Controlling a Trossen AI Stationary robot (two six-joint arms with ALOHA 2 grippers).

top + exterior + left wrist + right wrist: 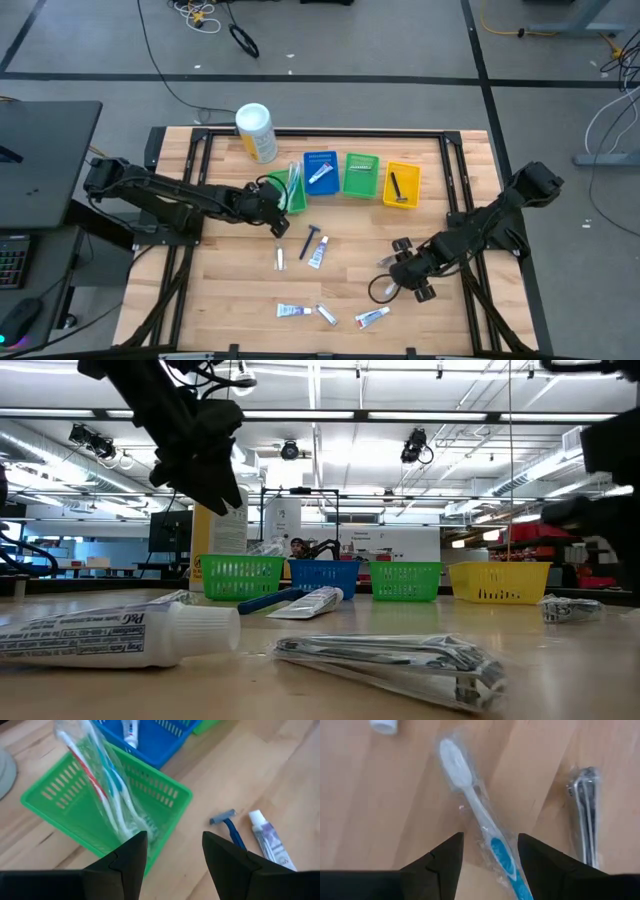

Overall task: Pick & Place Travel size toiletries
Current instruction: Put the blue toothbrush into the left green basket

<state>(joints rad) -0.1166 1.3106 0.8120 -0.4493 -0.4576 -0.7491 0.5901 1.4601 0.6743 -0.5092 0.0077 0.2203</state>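
Note:
My left gripper [172,852] [282,224] is open and hovers over the near rim of the left green bin [165,800] [293,195]. A clear pack of toothbrushes [102,785] stands tilted in that bin, its lower end on the bin floor beside my left finger. My right gripper [487,857] [393,272] is open above a wrapped white-and-blue toothbrush [475,805] lying flat on the table, one finger on each side of its handle. A metal nail clipper in a clear wrapper [585,810] lies beside it. A blue razor [227,822] and a toothpaste tube [267,837] lie on the wood.
Along the far side stand a blue bin [319,172] holding a tube, a second green bin [360,173], a yellow bin [401,185] holding a black razor, and a white canister [256,132]. More tubes [293,311] [372,317] and a small packet [280,258] lie near the table's near edge.

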